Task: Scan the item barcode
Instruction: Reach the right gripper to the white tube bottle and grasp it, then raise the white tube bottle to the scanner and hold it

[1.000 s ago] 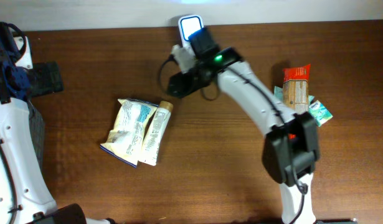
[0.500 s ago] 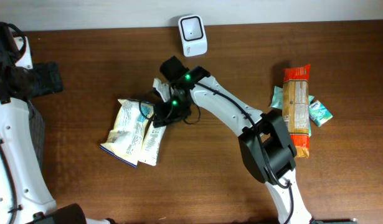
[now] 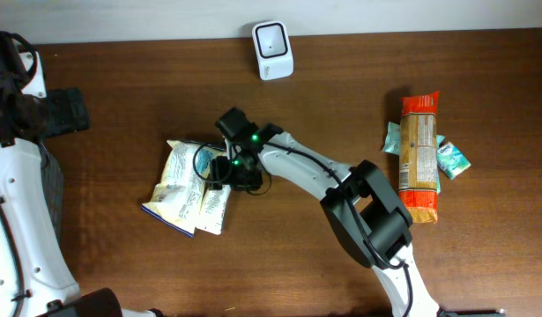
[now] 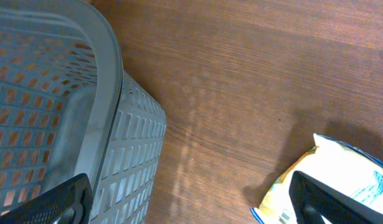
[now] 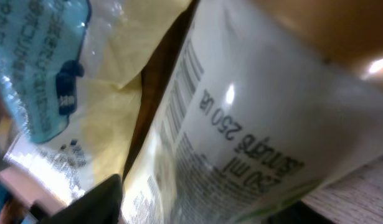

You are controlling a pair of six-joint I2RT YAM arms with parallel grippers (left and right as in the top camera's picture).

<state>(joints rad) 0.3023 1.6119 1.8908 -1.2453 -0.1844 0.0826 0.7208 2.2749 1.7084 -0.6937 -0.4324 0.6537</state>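
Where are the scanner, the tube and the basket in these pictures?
scanner [image 3: 273, 48], overhead view, middle of its white front.
tube [image 5: 253, 93], right wrist view, its printed white side.
basket [image 4: 109, 74], left wrist view, its grey rim.

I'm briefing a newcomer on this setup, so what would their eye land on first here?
Probably the right arm, stretched across the middle of the table with its jaws down at the white tube lying beside a yellow snack bag. Next, the white scanner at the far edge and the orange packet at the right. The right wrist view is filled by the tube's barcode and print.
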